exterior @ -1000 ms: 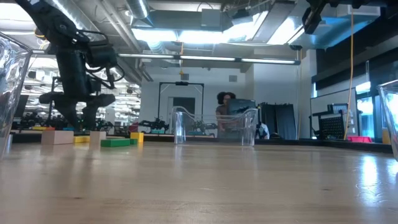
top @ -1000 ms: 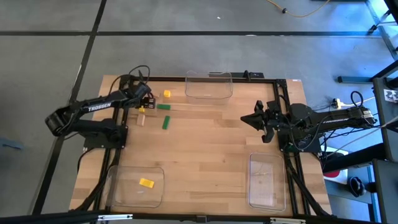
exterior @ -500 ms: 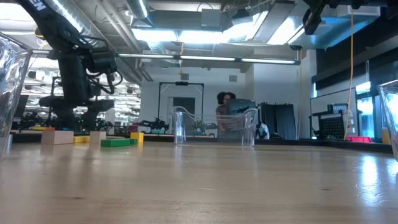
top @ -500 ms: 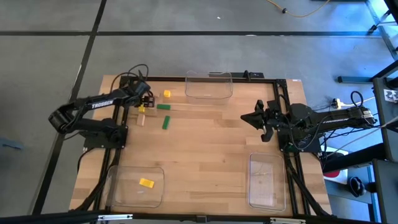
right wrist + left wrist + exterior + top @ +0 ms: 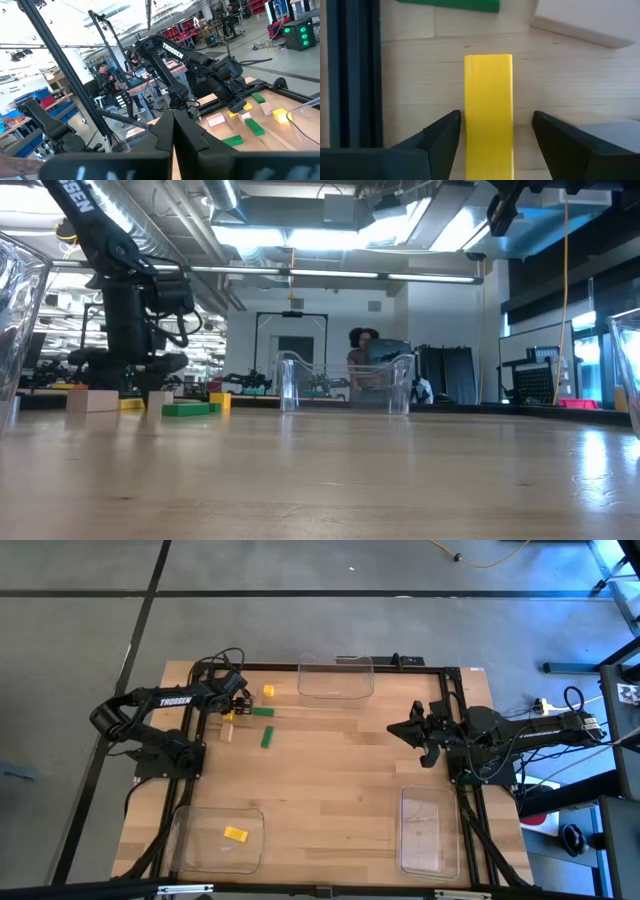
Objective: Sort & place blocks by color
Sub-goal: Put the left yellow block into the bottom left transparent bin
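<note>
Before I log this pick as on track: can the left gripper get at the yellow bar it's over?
Probably yes. In the left wrist view, the left gripper is open, with the yellow bar lying between its fingers, gaps on both sides. Nothing lies in those gaps.

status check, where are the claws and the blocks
Left claw open, straddling a yellow block, not gripped. Right claw shut, idle mid-table. One yellow block already in the near-left tray. Nothing in the way.

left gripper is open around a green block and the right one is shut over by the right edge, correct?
Not quite: the left wrist view shows the block between the open left gripper's fingers is a yellow block, not green. The rest holds: the right gripper is shut, waiting near the table's right side.
</note>
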`<state>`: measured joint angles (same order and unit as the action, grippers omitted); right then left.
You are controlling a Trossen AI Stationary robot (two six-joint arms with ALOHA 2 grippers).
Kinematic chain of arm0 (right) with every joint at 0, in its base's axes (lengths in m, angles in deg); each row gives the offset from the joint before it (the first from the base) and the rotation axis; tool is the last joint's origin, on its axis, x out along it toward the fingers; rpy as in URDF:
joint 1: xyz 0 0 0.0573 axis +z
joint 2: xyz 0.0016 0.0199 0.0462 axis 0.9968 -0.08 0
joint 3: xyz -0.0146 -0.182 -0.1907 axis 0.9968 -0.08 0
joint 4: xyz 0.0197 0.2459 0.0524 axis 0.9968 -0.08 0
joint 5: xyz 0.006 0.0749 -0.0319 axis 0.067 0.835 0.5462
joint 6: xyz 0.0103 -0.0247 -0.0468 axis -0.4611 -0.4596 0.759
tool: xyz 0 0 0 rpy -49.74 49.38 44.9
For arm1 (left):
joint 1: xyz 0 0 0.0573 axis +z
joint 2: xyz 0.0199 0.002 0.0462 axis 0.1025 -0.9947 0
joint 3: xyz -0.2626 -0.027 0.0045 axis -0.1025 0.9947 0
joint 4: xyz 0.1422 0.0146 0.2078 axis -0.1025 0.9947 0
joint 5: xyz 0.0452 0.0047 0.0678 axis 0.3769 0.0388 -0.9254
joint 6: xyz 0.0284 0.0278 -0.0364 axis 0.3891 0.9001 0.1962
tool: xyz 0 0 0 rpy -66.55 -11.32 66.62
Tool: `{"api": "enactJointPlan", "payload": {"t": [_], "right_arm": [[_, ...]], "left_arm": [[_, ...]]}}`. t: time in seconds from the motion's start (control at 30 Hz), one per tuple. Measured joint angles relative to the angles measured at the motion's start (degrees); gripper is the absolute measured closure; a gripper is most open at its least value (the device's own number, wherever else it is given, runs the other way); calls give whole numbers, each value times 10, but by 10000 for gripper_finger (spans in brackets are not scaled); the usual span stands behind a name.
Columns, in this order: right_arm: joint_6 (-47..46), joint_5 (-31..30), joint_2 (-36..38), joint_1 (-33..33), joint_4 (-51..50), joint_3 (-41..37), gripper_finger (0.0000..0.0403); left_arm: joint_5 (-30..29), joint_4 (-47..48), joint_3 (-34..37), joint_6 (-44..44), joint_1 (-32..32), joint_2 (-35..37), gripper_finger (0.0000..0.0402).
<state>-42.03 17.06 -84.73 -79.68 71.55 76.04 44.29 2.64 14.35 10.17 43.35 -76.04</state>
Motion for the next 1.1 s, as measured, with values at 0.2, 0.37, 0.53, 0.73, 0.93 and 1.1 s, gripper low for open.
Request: {"api": "enactJointPlan", "payload": {"t": [0.2,0.37,0.53,0.73,0.93,1.1], "right_arm": [[0,0,0,0,0,0,393],[0,0,0,0,0,0,393],[0,0,0,0,0,0,393],[1,0,0,0,0,0,393],[2,0,0,0,0,0,393],[2,0,0,0,0,0,393]], "left_arm": [[10,-3,0,4,0,1,208],[25,-4,2,32,0,25,283],[26,-4,3,36,0,94,287],[66,-10,3,51,-9,245,287],[100,-26,2,48,-76,403,287],[91,-43,2,18,-172,491,287]]}}
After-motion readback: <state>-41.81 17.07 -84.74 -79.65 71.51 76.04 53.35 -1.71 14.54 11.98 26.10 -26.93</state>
